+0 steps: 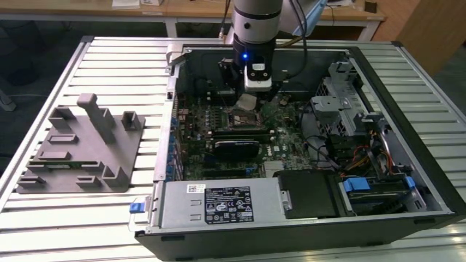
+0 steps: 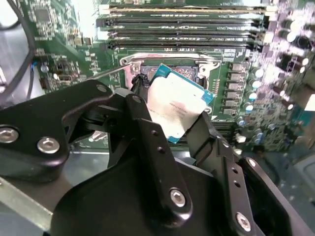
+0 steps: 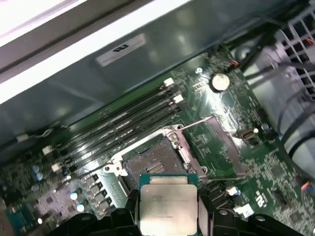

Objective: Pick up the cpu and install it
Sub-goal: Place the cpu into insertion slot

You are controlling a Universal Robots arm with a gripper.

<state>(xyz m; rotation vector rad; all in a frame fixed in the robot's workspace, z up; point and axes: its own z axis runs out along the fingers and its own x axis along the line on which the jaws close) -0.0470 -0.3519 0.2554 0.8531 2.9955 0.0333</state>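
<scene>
Gripper (image 2: 171,114) clamped on cpu (image 2: 179,101), fingers on opposite edges. Open socket (image 3: 156,166) just beyond fingertips.

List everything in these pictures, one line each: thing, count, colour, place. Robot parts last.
cpu: one, silvery top with green rim, held in the pincer above the open socket.
socket: one, dark with a metal frame, on the motherboard, empty.
motherboard: one, green, inside the computer case.
memory slots: several, black, beside the socket.
computer case: one, black, open, on the table.
fixture tray: one, grey, on the table at the exterior view's left.
table: one, pale slatted metal, under everything.
arm: one, grey, over the case.
pincer: one, black, shut on the cpu.
</scene>
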